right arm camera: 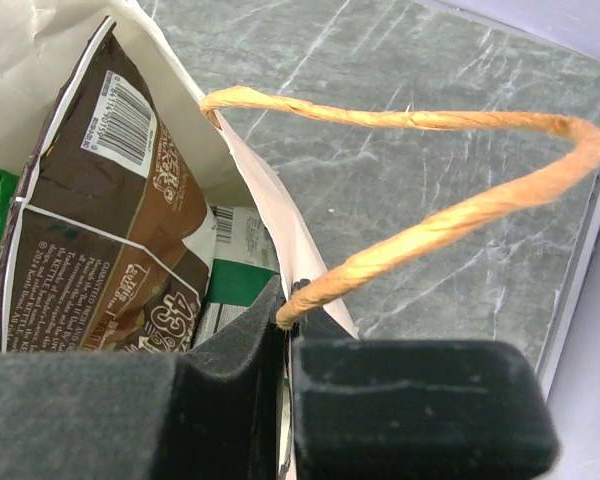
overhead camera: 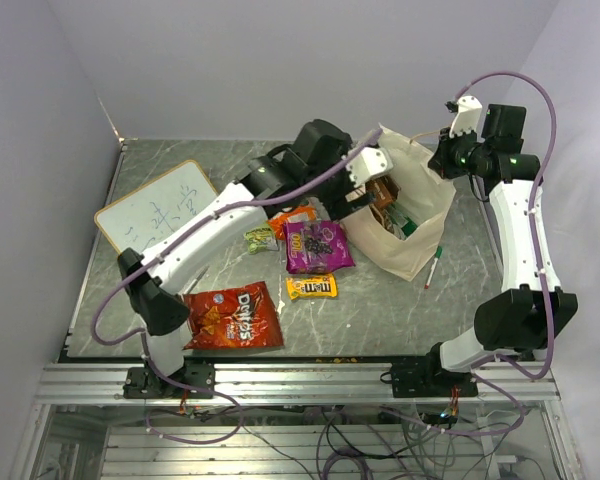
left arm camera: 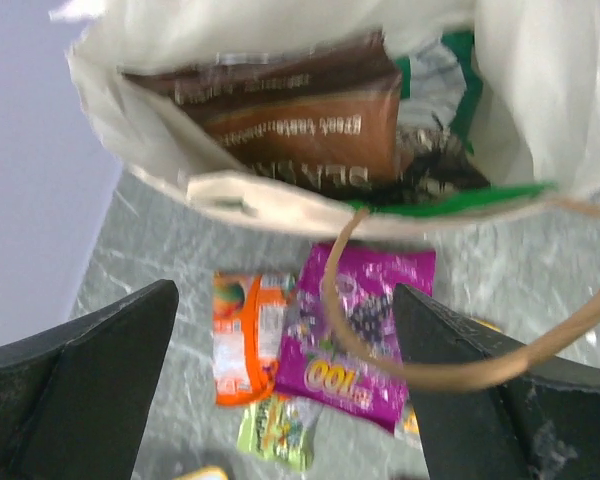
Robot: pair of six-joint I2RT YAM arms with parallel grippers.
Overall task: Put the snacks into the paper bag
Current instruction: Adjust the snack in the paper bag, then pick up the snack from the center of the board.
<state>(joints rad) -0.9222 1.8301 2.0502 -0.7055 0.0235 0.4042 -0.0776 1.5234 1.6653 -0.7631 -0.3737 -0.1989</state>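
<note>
The paper bag stands open at the back right. My right gripper is shut on its far rim by the twisted handle; it also shows in the top view. My left gripper is open and empty, hovering over the bag's left rim. A brown pouch and a green-white pouch sit inside the bag. On the table lie the purple pouch, orange pouch, small green packet, yellow M&M's and red Doritos bag.
A white whiteboard lies at the back left. A green-capped marker lies by the bag's front right corner. The left arm stretches diagonally over the table's middle. White walls close in the table on three sides.
</note>
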